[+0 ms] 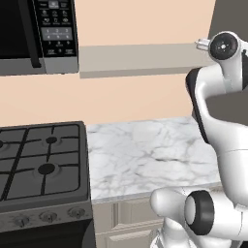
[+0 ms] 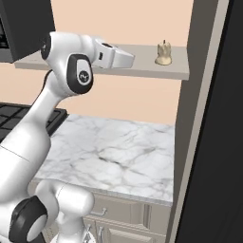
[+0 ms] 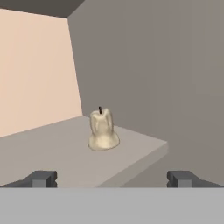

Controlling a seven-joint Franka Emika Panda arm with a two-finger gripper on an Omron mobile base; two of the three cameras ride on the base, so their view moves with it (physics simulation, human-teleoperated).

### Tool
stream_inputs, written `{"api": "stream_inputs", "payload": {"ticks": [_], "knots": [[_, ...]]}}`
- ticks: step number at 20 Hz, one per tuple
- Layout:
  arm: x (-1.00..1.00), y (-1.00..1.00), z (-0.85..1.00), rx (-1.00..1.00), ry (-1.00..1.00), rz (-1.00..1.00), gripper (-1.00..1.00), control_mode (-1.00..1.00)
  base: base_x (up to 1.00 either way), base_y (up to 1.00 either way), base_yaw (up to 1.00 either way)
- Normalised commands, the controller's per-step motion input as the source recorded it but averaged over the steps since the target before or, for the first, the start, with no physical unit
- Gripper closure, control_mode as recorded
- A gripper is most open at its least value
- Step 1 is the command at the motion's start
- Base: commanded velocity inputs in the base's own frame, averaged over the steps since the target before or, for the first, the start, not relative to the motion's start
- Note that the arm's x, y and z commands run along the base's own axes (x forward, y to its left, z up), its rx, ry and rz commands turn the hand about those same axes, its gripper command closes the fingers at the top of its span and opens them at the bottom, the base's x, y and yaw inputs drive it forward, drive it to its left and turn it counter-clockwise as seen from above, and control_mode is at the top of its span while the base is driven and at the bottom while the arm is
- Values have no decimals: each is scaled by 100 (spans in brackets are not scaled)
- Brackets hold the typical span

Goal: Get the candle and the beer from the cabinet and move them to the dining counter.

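gripper (image 3: 112,178): fingers (image 3: 43,178) spread wide apart, nothing held | candle (image 3: 103,130): seen upright ahead of the fingertips, between their lines, untouched | cabinet (image 3: 52,153): candle is borne near its end, by the grey side wall (image 3: 166,74)

You've got the candle (image 2: 163,53) standing upright on the grey shelf (image 2: 142,69) — a small cream-beige lump, wider at the foot, narrower on top, with a short dark wick. It sits near the shelf's right end, close to the grey side wall, set back a little from the front edge. From the hand view the candle (image 3: 103,130) stands near the shelf's (image 3: 52,153) far corner — nothing touching it. In the left base view the shelf (image 1: 140,60) runs long and flat along the peach wall.
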Motion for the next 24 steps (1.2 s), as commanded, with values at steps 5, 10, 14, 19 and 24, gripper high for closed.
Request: {"api": "stream_inputs", "payload": {"ticks": [5, 10, 14, 19, 24], "knots": [[28, 0, 0, 0, 10, 0, -100, -100, 0, 0, 0], [8, 0, -1, 0, 2, 0, -100, -100, 0, 0, 0], [27, 0, 18, 0, 11, 0, -100, -100, 0, 0, 0], [35, 0, 12, 0, 12, 0, -100, -100, 0, 0, 0], [17, -8, 0, 0, 5, 0, -100, -100, 0, 0, 0]]}}
